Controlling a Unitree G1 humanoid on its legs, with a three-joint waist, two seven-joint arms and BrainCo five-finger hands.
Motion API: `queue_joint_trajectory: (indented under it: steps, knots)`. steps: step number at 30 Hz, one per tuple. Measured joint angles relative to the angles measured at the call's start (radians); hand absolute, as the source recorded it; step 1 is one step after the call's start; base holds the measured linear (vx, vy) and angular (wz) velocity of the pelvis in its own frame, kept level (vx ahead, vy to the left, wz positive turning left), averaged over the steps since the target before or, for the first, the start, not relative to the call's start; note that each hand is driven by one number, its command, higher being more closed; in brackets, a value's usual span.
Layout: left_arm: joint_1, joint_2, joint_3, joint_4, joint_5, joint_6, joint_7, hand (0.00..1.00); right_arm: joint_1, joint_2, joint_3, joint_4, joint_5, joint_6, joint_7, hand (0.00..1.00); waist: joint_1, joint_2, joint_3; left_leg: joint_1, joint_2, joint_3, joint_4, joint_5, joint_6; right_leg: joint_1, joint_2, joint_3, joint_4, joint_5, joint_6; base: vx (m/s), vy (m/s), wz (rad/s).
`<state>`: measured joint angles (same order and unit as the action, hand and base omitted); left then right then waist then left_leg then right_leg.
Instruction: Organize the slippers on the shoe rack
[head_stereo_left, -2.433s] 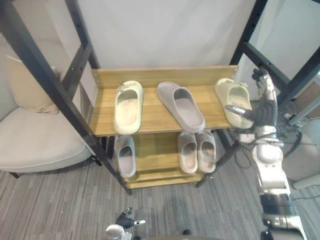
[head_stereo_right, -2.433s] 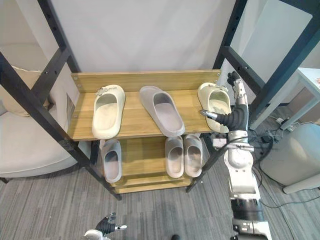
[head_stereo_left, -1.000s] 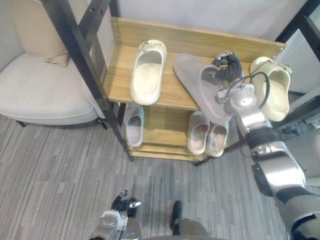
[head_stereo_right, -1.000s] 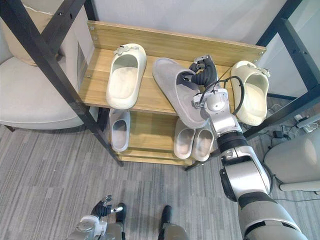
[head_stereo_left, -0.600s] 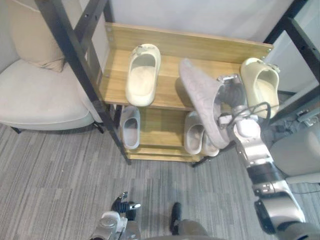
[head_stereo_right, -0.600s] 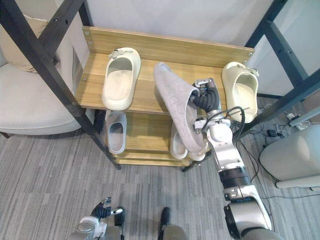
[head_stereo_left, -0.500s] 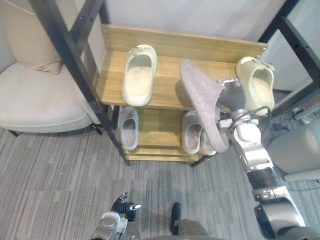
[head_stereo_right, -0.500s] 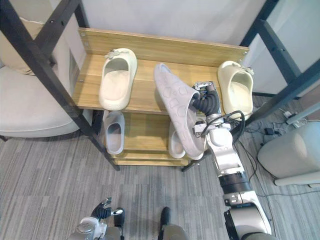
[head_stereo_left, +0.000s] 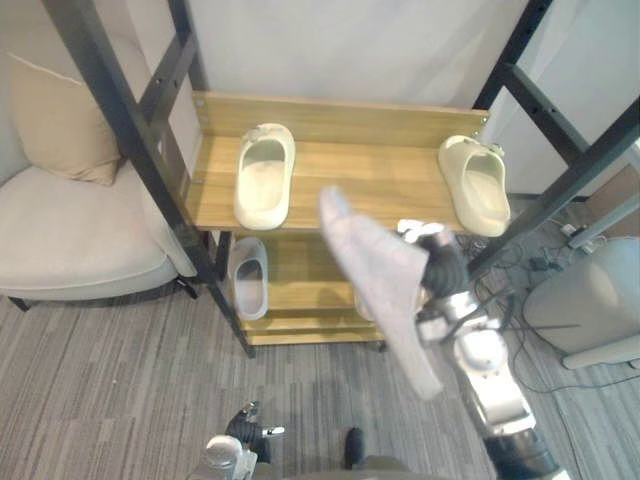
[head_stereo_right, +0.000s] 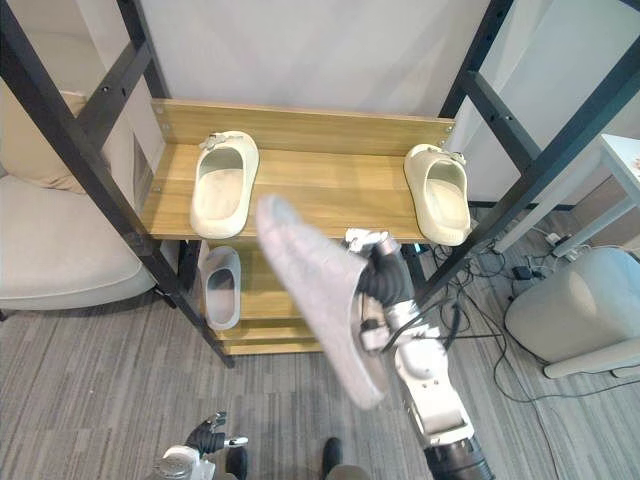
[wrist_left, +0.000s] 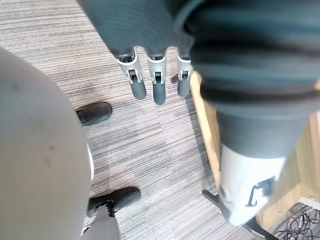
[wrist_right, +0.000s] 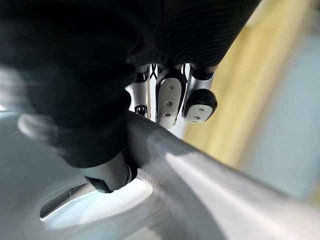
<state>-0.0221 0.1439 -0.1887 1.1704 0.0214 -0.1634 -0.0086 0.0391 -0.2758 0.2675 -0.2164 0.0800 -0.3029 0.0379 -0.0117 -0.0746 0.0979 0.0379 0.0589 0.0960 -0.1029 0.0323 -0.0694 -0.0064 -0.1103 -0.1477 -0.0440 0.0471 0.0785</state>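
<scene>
- Right hand (head_stereo_left: 447, 272): fingers (wrist_right: 169, 98) and thumb clamped over the edge of the grey slipper (head_stereo_left: 385, 285), which hangs tilted in front of the shoe rack (head_stereo_left: 380, 185) (off its shelves), toward 5 o'clock.
- Left hand (wrist_left: 155, 85): at 6 o'clock, fingers straight, slightly apart, holding nothing.

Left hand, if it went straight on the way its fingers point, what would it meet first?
Probably the grey striped carpet; the left hand points down at it beside the wooden shoe rack, though depth is unclear.
</scene>
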Motion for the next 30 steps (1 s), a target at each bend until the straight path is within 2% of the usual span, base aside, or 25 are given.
queue_joint_trajectory:
  steps: [2, 3, 4, 5, 6, 7, 8, 10, 15, 18, 22, 24, 28, 30]
  knots:
    - [0.001, -0.005, -0.002, 0.000, 0.000, 0.000, 0.000, 0.00, 0.021, 0.001, 0.034, 0.027, -0.004, -0.001, 0.009, 1.00, 0.000, 0.011, -0.002, 0.000, 0.000, 0.000, 0.000, 0.000, 0.000, -0.002, 0.000, 0.001, 0.007, -0.004, 0.003, -0.02, -0.002, 0.00]
    - [0.001, -0.007, -0.007, 0.000, 0.001, 0.000, 0.000, 0.00, 0.018, 0.001, 0.052, 0.080, -0.011, -0.003, 0.011, 1.00, 0.001, 0.021, 0.006, -0.009, 0.003, 0.003, 0.010, -0.007, -0.001, -0.019, -0.002, 0.002, 0.040, -0.021, 0.006, -0.04, -0.006, 0.02]
    - [-0.002, -0.007, -0.008, -0.002, 0.003, -0.001, 0.000, 0.00, 0.015, 0.004, 0.059, 0.121, -0.024, -0.003, 0.012, 1.00, 0.001, 0.021, 0.013, -0.038, 0.004, 0.003, 0.052, -0.025, -0.001, -0.048, -0.008, 0.005, 0.087, -0.038, 0.001, -0.11, -0.018, 0.10]
    - [-0.015, -0.002, -0.006, -0.013, -0.003, -0.007, 0.001, 0.00, -0.007, 0.002, 0.071, 0.196, -0.047, 0.001, 0.011, 1.00, 0.003, 0.022, 0.038, -0.133, 0.012, 0.000, 0.208, -0.090, 0.001, -0.112, -0.019, 0.005, 0.190, -0.078, -0.005, -0.16, -0.024, 0.09]
    - [-0.040, -0.002, -0.006, -0.027, -0.008, -0.010, 0.003, 0.00, -0.036, -0.006, 0.077, 0.241, -0.078, 0.010, 0.007, 1.00, 0.011, 0.039, 0.075, -0.218, 0.024, -0.008, 0.353, -0.149, -0.001, -0.159, -0.015, 0.004, 0.262, -0.102, -0.012, -0.19, -0.022, 0.06]
    - [-0.050, -0.002, -0.006, -0.030, -0.008, -0.010, 0.003, 0.00, -0.051, -0.010, 0.081, 0.257, -0.087, 0.014, 0.006, 1.00, 0.012, 0.048, 0.088, -0.249, 0.030, -0.014, 0.402, -0.169, -0.003, -0.178, -0.012, 0.004, 0.289, -0.111, -0.012, -0.20, -0.017, 0.04]
    - [-0.073, -0.007, -0.006, -0.034, -0.017, -0.014, 0.004, 0.00, -0.097, -0.013, 0.090, 0.301, -0.118, 0.025, -0.006, 1.00, 0.011, 0.071, 0.119, -0.330, 0.046, -0.026, 0.508, -0.205, -0.002, -0.243, -0.007, -0.003, 0.366, -0.138, -0.017, -0.15, -0.011, 0.06]
    - [-0.098, -0.009, -0.004, -0.056, -0.036, -0.025, 0.005, 0.00, -0.162, -0.015, 0.089, 0.341, -0.134, 0.030, -0.024, 1.00, 0.013, 0.086, 0.168, -0.411, 0.054, -0.041, 0.603, -0.235, -0.004, -0.319, -0.009, -0.005, 0.465, -0.175, -0.021, -0.21, -0.024, 0.10]
    - [-0.138, 0.007, 0.039, -0.132, -0.086, -0.064, 0.050, 0.00, -0.292, -0.001, 0.054, 0.335, -0.163, 0.039, -0.108, 1.00, 0.025, 0.082, 0.223, -0.622, 0.079, -0.065, 0.878, -0.334, -0.002, -0.545, -0.033, -0.001, 0.760, -0.289, -0.026, -0.17, -0.008, -0.01]
    - [-0.152, 0.001, 0.097, -0.211, -0.116, -0.075, 0.073, 0.00, -0.352, -0.002, 0.021, 0.243, -0.191, 0.038, -0.180, 1.00, 0.036, 0.084, 0.237, -0.790, 0.090, -0.078, 1.073, -0.406, 0.010, -0.712, -0.047, 0.016, 0.954, -0.359, -0.024, -0.11, 0.000, -0.03]
    - [-0.166, 0.000, 0.126, -0.303, -0.131, -0.098, 0.080, 0.00, -0.464, -0.023, -0.006, 0.241, -0.199, 0.040, -0.235, 1.00, 0.043, 0.089, 0.261, -0.945, 0.101, -0.102, 1.224, -0.447, 0.013, -0.855, -0.051, 0.019, 1.093, -0.397, -0.027, -0.12, 0.045, 0.01]
    - [-0.184, 0.001, 0.135, -0.342, -0.142, -0.108, 0.084, 0.00, -0.536, -0.049, -0.029, 0.256, -0.199, 0.040, -0.261, 1.00, 0.058, 0.093, 0.268, -1.031, 0.101, -0.115, 1.291, -0.459, 0.015, -0.935, -0.059, 0.017, 1.162, -0.413, -0.030, -0.12, 0.054, 0.06]
    - [-0.200, 0.002, 0.141, -0.407, -0.142, -0.117, 0.080, 0.00, -0.717, -0.092, -0.030, 0.384, -0.198, 0.050, -0.299, 1.00, 0.074, 0.095, 0.270, -1.148, 0.089, -0.131, 1.354, -0.460, 0.014, -1.045, -0.080, 0.017, 1.242, -0.433, -0.034, -0.07, 0.005, 0.13]
    - [-0.201, -0.001, 0.161, -0.435, -0.162, -0.125, 0.072, 0.00, -0.804, -0.102, -0.032, 0.445, -0.198, 0.070, -0.333, 1.00, 0.087, 0.096, 0.270, -1.197, 0.099, -0.133, 1.374, -0.459, 0.013, -1.091, -0.086, 0.009, 1.271, -0.445, -0.041, 0.00, -0.048, 0.15]
